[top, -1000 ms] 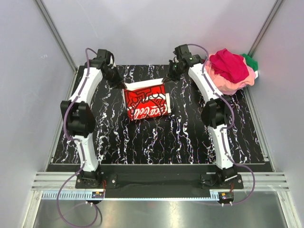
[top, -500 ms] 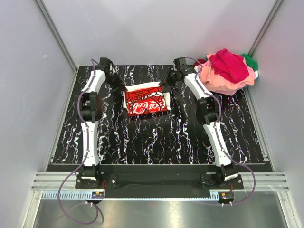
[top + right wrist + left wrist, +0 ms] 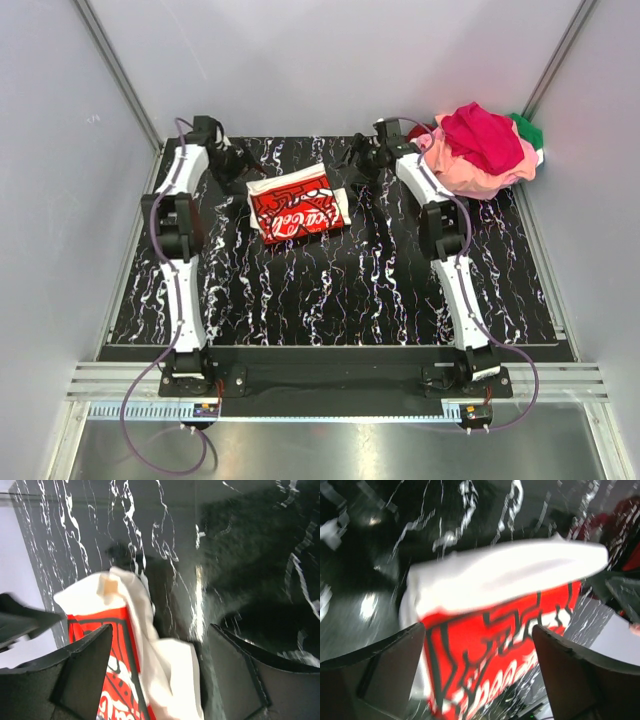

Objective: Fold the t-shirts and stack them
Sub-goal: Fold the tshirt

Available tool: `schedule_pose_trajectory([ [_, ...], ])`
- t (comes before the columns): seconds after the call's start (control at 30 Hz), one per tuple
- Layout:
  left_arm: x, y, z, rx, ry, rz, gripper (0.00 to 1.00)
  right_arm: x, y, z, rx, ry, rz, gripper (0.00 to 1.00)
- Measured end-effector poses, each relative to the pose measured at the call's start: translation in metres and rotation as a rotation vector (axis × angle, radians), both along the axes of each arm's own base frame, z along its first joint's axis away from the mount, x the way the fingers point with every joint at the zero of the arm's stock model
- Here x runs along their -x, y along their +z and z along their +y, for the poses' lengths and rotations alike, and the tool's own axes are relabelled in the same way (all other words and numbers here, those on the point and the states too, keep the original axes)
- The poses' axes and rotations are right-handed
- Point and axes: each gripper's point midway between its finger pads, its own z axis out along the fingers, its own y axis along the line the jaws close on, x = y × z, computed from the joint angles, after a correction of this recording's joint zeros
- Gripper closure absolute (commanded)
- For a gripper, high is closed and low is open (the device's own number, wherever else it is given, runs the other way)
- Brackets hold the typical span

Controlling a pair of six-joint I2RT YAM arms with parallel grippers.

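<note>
The white t-shirt with the red printed logo (image 3: 298, 205) lies folded on the black marbled table (image 3: 330, 290), at the far middle. My left gripper (image 3: 244, 167) hovers just beyond its far left corner, jaws open and empty. In the left wrist view the shirt (image 3: 510, 605) fills the space beyond the spread fingers (image 3: 375, 670). My right gripper (image 3: 352, 164) stands open beside the shirt's far right corner. Its wrist view shows the shirt's white edge (image 3: 150, 655) below the gap between the fingers (image 3: 250, 675), touching neither. The other t-shirts (image 3: 482, 150), pink, magenta and green, lie heaped at the far right.
Grey walls enclose the table on three sides, close behind both grippers. The heap of shirts sits against the back right corner, next to the right arm's forearm (image 3: 425, 185). Both arm bases stand at the near edge.
Both grippers have opened and let go of the white shirt's far corners. They have come down toward the table. The shirt has settled flat, slightly further left.
</note>
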Motion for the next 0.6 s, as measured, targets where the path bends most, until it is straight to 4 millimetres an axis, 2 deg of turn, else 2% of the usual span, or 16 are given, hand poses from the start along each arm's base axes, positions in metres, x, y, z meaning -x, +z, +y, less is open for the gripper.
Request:
schedule_pose_trajectory([
  [0.07,0.012,0.025,0.009,-0.031,0.001,-0.038,0.03,0.004,0.011,-0.005,0.015,0.008,-0.01,0.16],
  [0.13,0.027,0.057,0.015,-0.062,0.002,-0.098,0.03,0.01,0.03,-0.009,0.024,0.016,-0.031,0.17],
  [0.23,0.054,0.092,0.021,-0.091,0.011,-0.181,0.08,0.02,0.074,-0.006,0.007,0.043,-0.097,0.19],
  [0.3,0.077,0.099,0.02,-0.088,0.01,-0.205,0.1,0.027,0.105,0.002,-0.025,0.077,-0.156,0.21],
  [0.33,0.088,0.098,0.017,-0.078,0.007,-0.222,0.11,0.032,0.124,0.012,-0.055,0.111,-0.199,0.22],
  [0.37,0.099,0.093,0.013,-0.062,0.001,-0.219,0.13,0.035,0.135,0.02,-0.079,0.14,-0.226,0.23],
  [0.43,0.116,0.072,0.004,-0.023,-0.01,-0.194,0.16,0.046,0.156,0.045,-0.146,0.222,-0.286,0.25],
  [0.53,0.138,0.03,-0.01,0.024,-0.023,-0.122,0.18,0.065,0.158,0.084,-0.236,0.338,-0.294,0.27],
  [0.6,0.156,0.005,-0.017,0.052,-0.027,-0.073,0.18,0.074,0.147,0.108,-0.293,0.401,-0.278,0.27],
])
